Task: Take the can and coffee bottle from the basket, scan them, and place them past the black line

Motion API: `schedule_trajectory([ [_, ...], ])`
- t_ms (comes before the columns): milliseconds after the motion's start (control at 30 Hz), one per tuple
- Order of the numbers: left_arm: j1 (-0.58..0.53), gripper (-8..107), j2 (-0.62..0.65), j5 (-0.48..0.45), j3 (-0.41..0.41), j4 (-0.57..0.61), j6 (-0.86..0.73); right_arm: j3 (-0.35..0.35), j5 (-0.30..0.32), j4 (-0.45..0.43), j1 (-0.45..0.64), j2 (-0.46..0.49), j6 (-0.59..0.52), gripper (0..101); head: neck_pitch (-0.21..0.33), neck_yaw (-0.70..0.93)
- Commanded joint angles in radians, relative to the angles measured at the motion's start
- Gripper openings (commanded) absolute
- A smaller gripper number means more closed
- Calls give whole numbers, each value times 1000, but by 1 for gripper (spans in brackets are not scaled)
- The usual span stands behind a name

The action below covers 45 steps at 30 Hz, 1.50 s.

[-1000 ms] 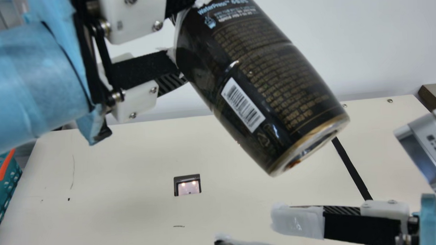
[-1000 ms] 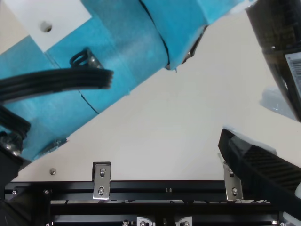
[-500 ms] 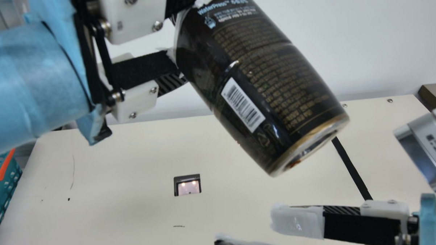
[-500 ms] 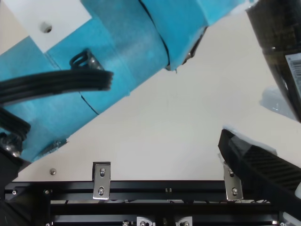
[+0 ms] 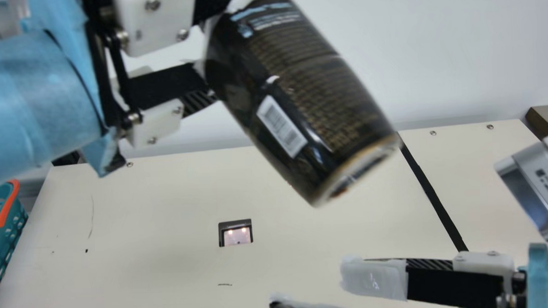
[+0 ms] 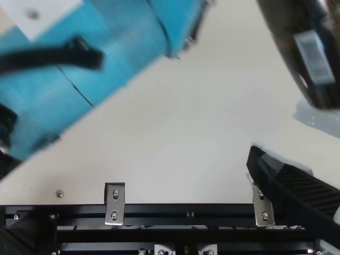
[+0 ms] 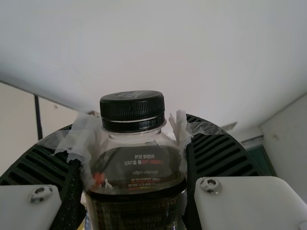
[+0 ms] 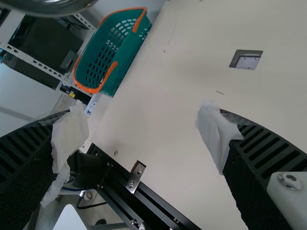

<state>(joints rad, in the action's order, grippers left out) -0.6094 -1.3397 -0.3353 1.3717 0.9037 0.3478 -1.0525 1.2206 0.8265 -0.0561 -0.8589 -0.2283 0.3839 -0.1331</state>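
Left gripper [image 7: 135, 134]: high over table [image 5: 146, 277], clamped around upper body of coffee bottle [image 5: 299, 94], tilted, base down toward right. Could clip right gripper [image 8: 143, 139], spread open at near right, if lowered too directly. Could topple bottle beyond black line [image 5: 433, 198], on right, if released at this tilt. Could miss read if unscanned: scanner window [image 5: 237, 236] below, barcode [image 5: 282, 126] turned toward near side. Could twist or slip, smooth body on crumpled tape [image 7: 79, 139].

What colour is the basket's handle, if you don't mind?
The handle is orange, seen best in the right wrist view.
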Motion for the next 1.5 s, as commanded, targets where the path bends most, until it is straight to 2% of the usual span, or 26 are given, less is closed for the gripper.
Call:
schedule_trajectory([
  [0, 45, 10, 4, 8, -10, -23, -5, 0, 0, 0, 0, 0, 0, 101, 2, -1],
  [167, 145, 10, 21, 5, -35, -54, -21, 0, 0, 0, 0, 0, 0, 101, 2, -1],
  [333, 245, 10, 29, -15, -63, -14, -47, 0, 0, 0, 0, 0, 0, 101, 2, -1],
  [600, 392, 10, 70, -58, -170, 177, -154, 0, 0, 0, 0, 0, 0, 101, 2, -1],
  [1000, 527, 10, 135, -131, -407, 486, -390, 0, 0, 0, 0, 0, 0, 101, 2, -1],
  [1033, 521, 10, 133, -123, -369, 427, -348, 0, 0, 0, 0, 0, 0, 101, 2, -1],
  [1133, 528, 10, 135, -129, -407, 478, -388, 0, 0, 0, 0, 0, 0, 101, 2, -1],
  [1267, 528, 10, 135, -129, -407, 486, -390, -1, -2, 3, -3, -3, 10, 101, 2, -1],
  [1467, 528, 10, 135, -129, -407, 486, -390, 17, -46, 92, -17, -49, 138, 101, 2, -1],
])
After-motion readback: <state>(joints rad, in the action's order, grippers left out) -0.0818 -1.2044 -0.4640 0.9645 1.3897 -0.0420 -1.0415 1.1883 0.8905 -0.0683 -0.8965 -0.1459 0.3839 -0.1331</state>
